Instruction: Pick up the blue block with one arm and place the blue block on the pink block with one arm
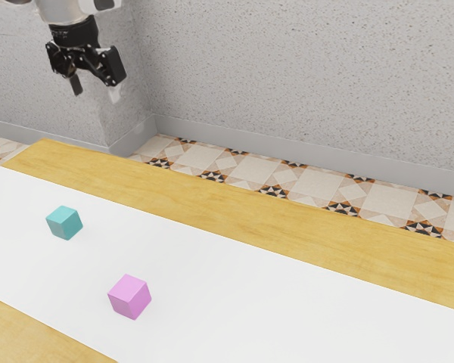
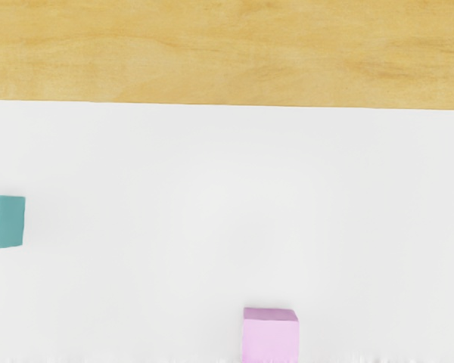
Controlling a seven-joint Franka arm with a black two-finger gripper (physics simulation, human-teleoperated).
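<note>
The blue block (image 1: 64, 222), a small teal-blue cube, rests on the white mat at the exterior view's left. The pink block (image 1: 129, 296) sits on the same mat, nearer the front and a little to the right of the blue one. High above them, at the upper left, hangs my gripper (image 1: 95, 89), open, with nothing between its fingers. In the wrist view the blue block (image 2: 4, 221) and the pink block (image 2: 269, 333) lie far below my hand, apart from each other.
A white mat (image 1: 234, 302) covers the middle of the wooden table (image 1: 287, 219). Behind the table a patterned tiled floor (image 1: 310, 181) meets a grey wall (image 1: 303, 68).
</note>
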